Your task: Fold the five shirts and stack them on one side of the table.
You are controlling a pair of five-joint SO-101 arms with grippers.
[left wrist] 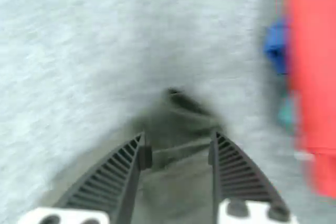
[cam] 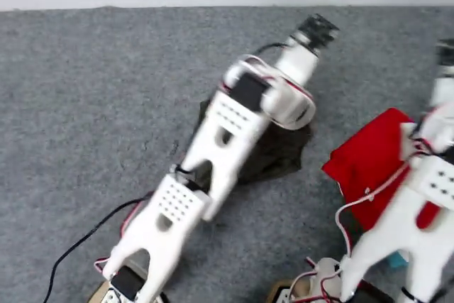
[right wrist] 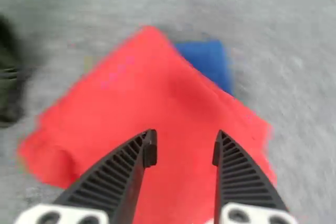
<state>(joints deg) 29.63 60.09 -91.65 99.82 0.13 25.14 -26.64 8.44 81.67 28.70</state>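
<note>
On the grey table [cam: 85, 104], the left gripper [left wrist: 178, 148] hangs over a crumpled dark shirt [cam: 284, 152] near the middle, its jaws partly open with nothing between them. Further right, a folded red shirt [cam: 365, 164] lies on a blue shirt [right wrist: 207, 61]. The right gripper [right wrist: 182, 148] hovers above the red one, jaws released and holding nothing.

We log the worktop [cam: 85, 104] as mottled grey, the dark shirt [cam: 284, 155] as plain olive-black, the red shirt [cam: 365, 161] as plain bright red, the blue shirt [right wrist: 207, 61] as solid royal blue. We note white shells on the left arm [cam: 177, 207] and right arm [cam: 397, 235]. The left tool [left wrist: 177, 153] and right tool [right wrist: 182, 148] have black ribbed fingers.
</note>
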